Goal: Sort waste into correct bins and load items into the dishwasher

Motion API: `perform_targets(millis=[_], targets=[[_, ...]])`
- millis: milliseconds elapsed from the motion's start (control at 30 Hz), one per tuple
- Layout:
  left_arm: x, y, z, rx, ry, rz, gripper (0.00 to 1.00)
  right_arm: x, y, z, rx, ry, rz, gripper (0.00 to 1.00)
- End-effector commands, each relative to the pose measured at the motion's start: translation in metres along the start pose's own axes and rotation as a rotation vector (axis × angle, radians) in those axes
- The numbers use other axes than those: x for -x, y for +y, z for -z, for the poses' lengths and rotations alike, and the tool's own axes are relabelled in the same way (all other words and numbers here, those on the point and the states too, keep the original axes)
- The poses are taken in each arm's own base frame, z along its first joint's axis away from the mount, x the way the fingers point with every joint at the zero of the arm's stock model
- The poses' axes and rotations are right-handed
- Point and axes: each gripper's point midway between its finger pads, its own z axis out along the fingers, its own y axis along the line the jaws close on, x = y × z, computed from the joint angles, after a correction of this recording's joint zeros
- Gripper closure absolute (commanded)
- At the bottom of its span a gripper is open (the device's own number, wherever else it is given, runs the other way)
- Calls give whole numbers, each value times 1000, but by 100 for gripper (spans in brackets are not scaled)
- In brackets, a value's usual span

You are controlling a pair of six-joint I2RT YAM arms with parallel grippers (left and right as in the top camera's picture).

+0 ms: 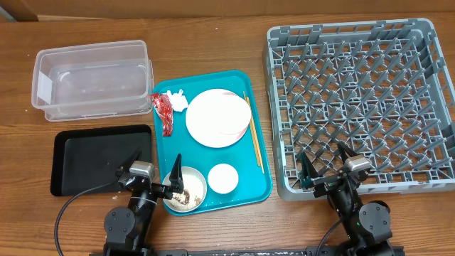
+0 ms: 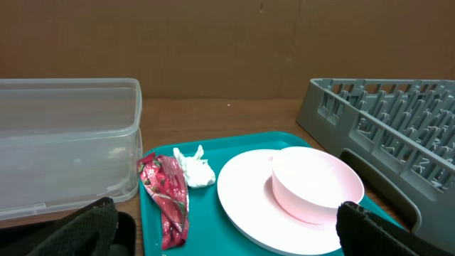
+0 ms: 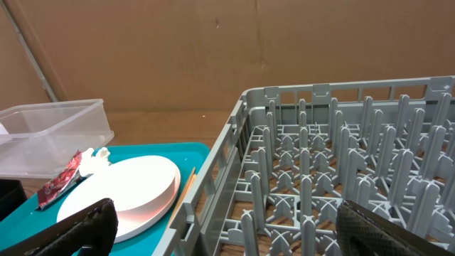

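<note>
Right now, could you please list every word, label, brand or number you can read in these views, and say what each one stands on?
No text is readable in any view.
The red wrapper: printed pattern, too crumpled and blurred to read.
The clear plastic tub: a pale patch on its left end, possibly a sticker, with nothing legible on it.

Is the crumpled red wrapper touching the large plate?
Apart. The left wrist view shows a strip of teal tray between the red wrapper and the plate.
</note>
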Motion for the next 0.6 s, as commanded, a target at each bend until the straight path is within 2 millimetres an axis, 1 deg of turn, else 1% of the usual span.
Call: perform_targets(millis=[0, 200, 300, 400, 567], targets=[[-1, 1, 0, 7, -1, 8, 1, -2, -2, 0, -7, -1, -1, 0], [-1, 1, 0, 7, -1, 8, 0, -2, -2, 0, -7, -2, -1, 0], [-1, 1, 0, 7, -1, 8, 0, -4, 6, 0, 37, 7, -1, 0], [-1, 1, 0, 7, -1, 8, 0, -1, 10, 0, 61, -4, -1, 0], [-1, 1, 0, 7, -1, 8, 0, 18, 42, 6, 244, -76, 11, 0]])
